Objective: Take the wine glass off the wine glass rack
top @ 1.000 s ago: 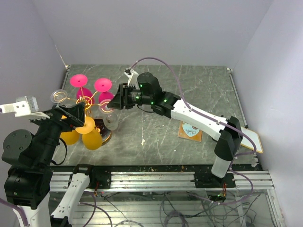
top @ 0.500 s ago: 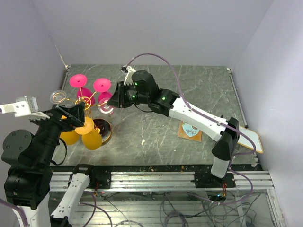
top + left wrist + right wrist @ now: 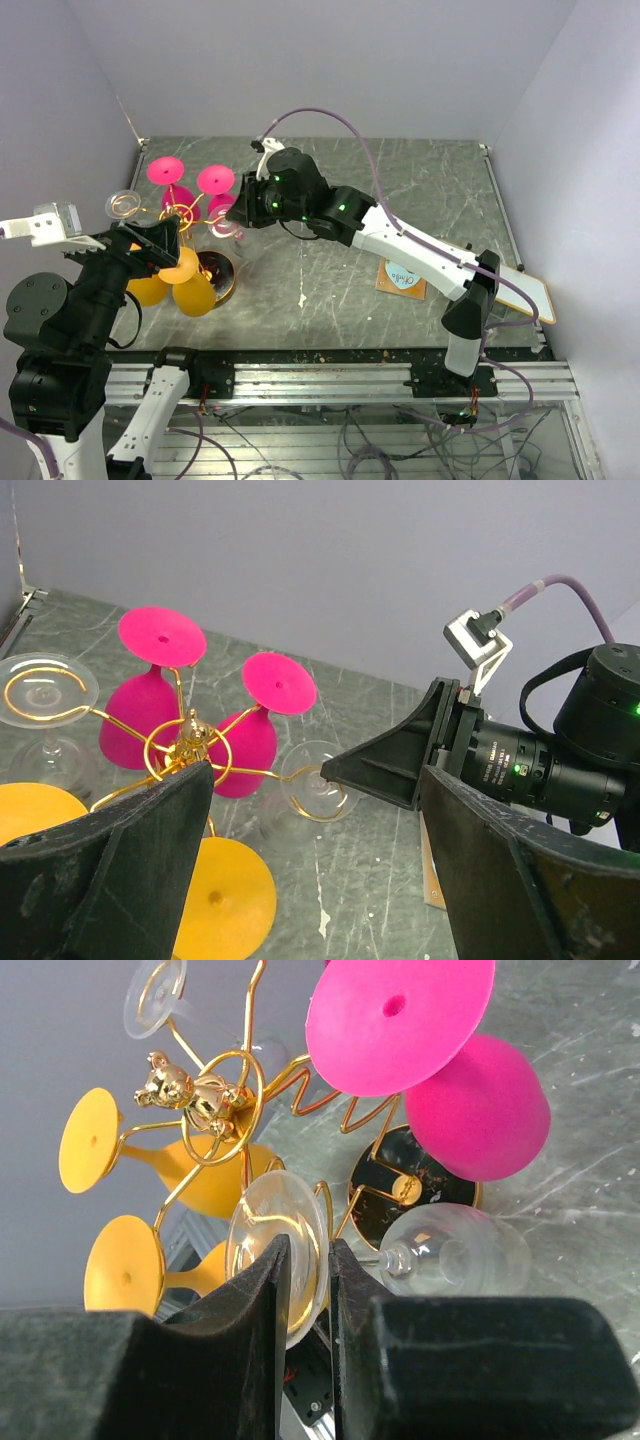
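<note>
The rack [image 3: 186, 214] is standing at the left side of the table [image 3: 330, 285], carrying pink glasses [image 3: 140, 705] at the back and yellow glasses [image 3: 195, 295] at the front. The glass [image 3: 465, 1252] is hanging bowl-down on the rack, its foot sitting in the loop of the arm that points right, just beside a pink glass. The right hand [image 3: 310, 1245] is pinching the rim of that foot from the right, its fingers standing narrow. The left hand [image 3: 158, 243] is hovering at the rack's near-left, above the yellow glasses, fingers spread wide and holding nothing. A second clear glass [image 3: 45, 685] is hanging at the rack's far left.
</note>
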Controlling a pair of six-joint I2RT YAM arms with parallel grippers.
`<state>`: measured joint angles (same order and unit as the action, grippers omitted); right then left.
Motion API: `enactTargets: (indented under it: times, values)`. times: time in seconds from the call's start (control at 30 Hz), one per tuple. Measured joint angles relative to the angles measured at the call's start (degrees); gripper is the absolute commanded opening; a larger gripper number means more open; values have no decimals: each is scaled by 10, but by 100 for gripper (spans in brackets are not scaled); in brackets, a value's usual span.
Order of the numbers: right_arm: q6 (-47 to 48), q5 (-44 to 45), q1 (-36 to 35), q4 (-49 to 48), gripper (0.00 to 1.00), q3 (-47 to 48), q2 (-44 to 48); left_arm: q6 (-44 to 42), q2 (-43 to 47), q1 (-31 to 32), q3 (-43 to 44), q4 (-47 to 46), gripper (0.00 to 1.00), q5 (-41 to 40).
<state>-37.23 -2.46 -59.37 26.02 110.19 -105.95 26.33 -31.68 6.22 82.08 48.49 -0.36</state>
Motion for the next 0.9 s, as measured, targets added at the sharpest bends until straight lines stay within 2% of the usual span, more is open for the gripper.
enactTargets:
  times: [0.3, 0.43, 0.7, 0.9]
  values:
    - [16, 40, -6, 31, 11, 29, -6, -4, -3, 0, 4, 2, 95, 0]
    - [23, 54, -10, 36, 0, 33, -6, -6, -7, 0, 9, 2, 95, 0]
    - [16, 59, -11, 40, 0, 40, -6, -6, -7, 0, 9, 2, 95, 2]
    - [-32, 43, -10, 21, 0, 21, 0, -6, -7, 0, 9, 2, 95, 4]
